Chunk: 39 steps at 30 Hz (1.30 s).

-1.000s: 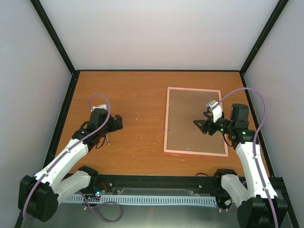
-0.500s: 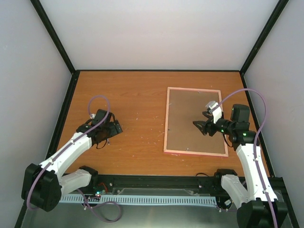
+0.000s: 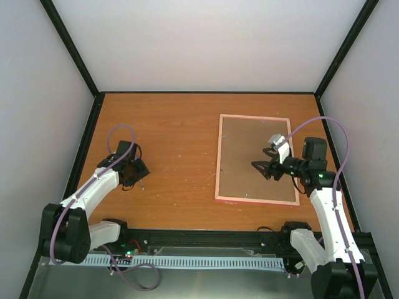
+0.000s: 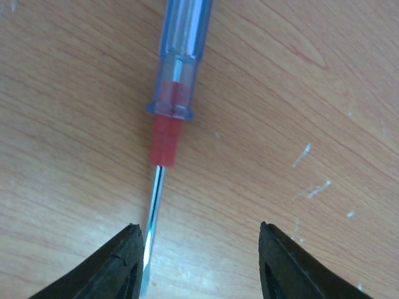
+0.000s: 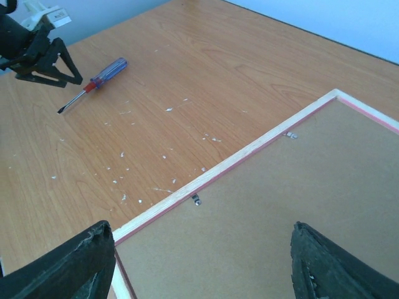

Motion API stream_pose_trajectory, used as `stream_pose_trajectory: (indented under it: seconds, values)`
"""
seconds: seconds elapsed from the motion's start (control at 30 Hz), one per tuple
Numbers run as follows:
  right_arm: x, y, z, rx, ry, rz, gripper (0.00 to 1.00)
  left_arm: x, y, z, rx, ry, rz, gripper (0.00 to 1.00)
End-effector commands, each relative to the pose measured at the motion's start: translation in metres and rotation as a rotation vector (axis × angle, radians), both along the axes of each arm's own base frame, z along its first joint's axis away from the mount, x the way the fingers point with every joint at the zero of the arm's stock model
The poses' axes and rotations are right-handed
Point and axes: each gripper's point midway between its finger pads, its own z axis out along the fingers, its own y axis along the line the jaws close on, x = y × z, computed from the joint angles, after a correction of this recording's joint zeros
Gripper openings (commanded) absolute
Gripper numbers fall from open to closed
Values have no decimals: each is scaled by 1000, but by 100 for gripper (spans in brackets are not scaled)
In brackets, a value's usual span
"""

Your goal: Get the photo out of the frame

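Observation:
The frame lies face down on the right of the table, thin pink rim around a brown backing board. The photo is hidden under that board. My right gripper hovers open over the board's middle; in the right wrist view its jaws stand wide apart above the board, with the rim just beyond. At the table's left, my left gripper is low over a small screwdriver. Its jaws stand apart, and the blade tip lies beside the left finger, not pinched.
Small metal tabs sit along the frame's inner edge. White flecks dot the wood between frame and screwdriver. Black rails and grey walls box in the table; the left gripper shows far off in the right wrist view.
My left gripper has come down over the screwdriver, and its jaws have narrowed. The right gripper has barely shifted above the board.

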Motion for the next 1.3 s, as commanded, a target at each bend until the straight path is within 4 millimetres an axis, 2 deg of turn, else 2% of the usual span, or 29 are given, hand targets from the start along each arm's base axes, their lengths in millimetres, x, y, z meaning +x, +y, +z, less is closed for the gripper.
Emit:
stream_pose_trajectory:
  seconds: [0.0, 0.1, 0.2, 0.3, 0.43, 0.57, 0.67, 0.87, 0.97, 1.07, 1.27]
  values:
    - [-7, 9, 1, 49, 33, 66, 75, 7, 1, -10, -50, 15, -15, 49]
    - [-10, 16, -1, 96, 81, 111, 75, 6, -3, -21, -60, 71, -40, 49]
    - [-5, 17, -8, 120, 142, 113, 74, 3, -2, -30, -46, 101, -54, 48]
    - [-3, 17, -12, 124, 147, 106, 74, 9, -1, -30, -35, 78, -56, 44]
    - [-2, 16, -6, 115, 108, 94, 74, 13, 7, -26, 1, 48, -25, 44]
    - [-4, 14, -4, 92, 75, 80, 74, 14, 10, -32, 14, 51, -3, 43]
    - [-6, 13, -2, 86, 54, 76, 75, 16, 14, -36, 29, 51, 14, 33]
    - [-5, 14, -3, 93, 69, 87, 75, 13, 17, -32, 40, 21, 23, 23]
    - [-5, 14, -3, 89, 71, 91, 74, 12, 15, -33, 34, 17, 18, 22]
    - [-7, 14, -2, 86, 60, 89, 75, 12, 13, -35, 39, 21, 4, 17]
    - [-8, 14, -3, 89, 63, 90, 75, 11, 6, -42, 45, 23, -25, 17]
